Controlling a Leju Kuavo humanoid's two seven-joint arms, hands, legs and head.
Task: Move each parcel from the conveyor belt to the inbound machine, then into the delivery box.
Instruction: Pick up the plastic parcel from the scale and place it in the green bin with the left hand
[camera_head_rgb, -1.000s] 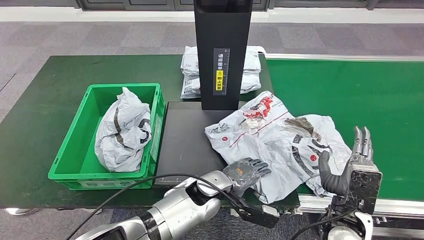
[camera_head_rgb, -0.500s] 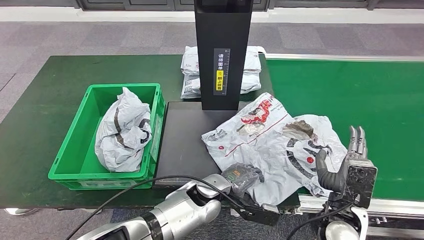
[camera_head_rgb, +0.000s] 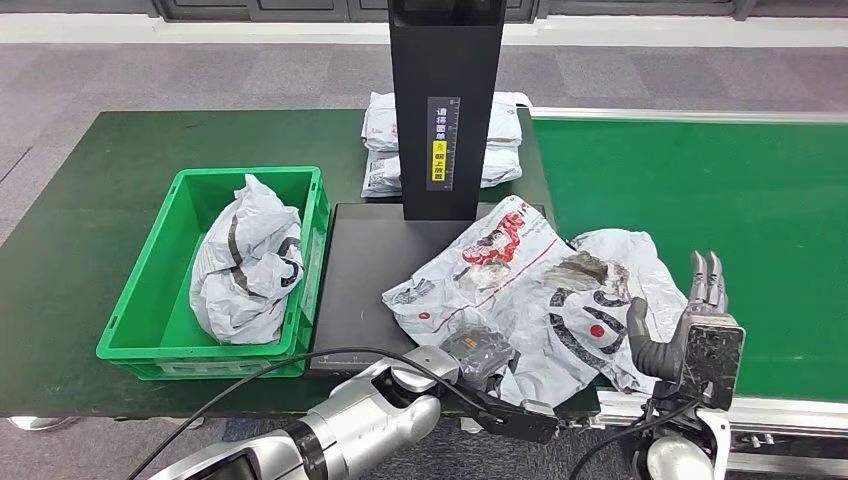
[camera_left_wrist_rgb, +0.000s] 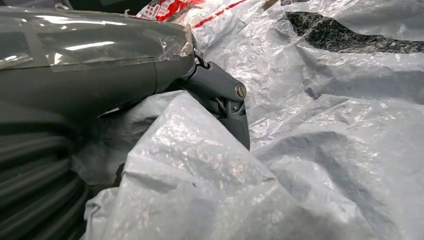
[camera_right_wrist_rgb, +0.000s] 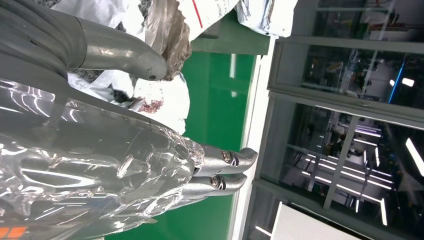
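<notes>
A large crumpled white parcel with red and black print lies partly on the inbound machine's black plate and partly on the green conveyor belt. My left hand grips the parcel's near edge, and its fingers are curled into the bunched plastic. My right hand stands upright and open at the parcel's right edge with its fingers stretched out and nothing in them. The parcel's plastic lies just beyond its thumb.
The machine's black post rises behind the plate. A green delivery box on the left holds a white parcel. More white parcels are stacked behind the post. The table's near edge runs just under my hands.
My left hand closed on the parcel's near edge and dragged it left, further onto the black plate. My right hand shifted a little left and lower alongside it.
</notes>
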